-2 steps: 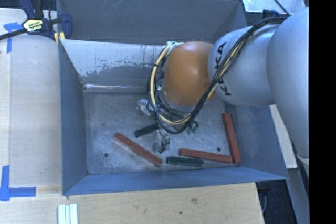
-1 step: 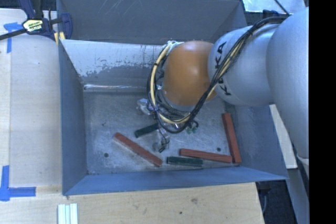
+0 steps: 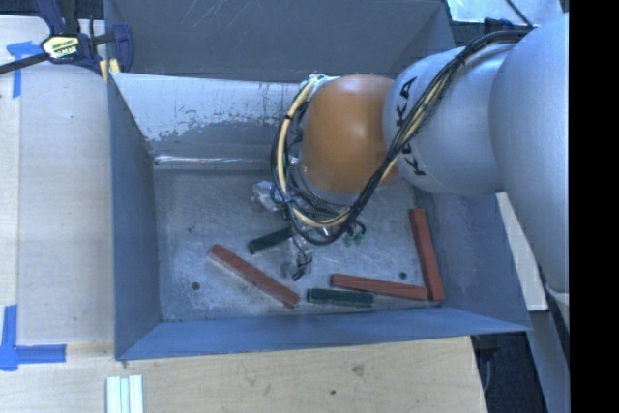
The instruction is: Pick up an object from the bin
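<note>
Dark green stick (image 3: 269, 244), short, slim

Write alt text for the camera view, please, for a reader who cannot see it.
A robot arm reaches into a grey bin, its gripper low over the floor's middle. Three reddish sticks and two dark sticks lie nearby.
</note>
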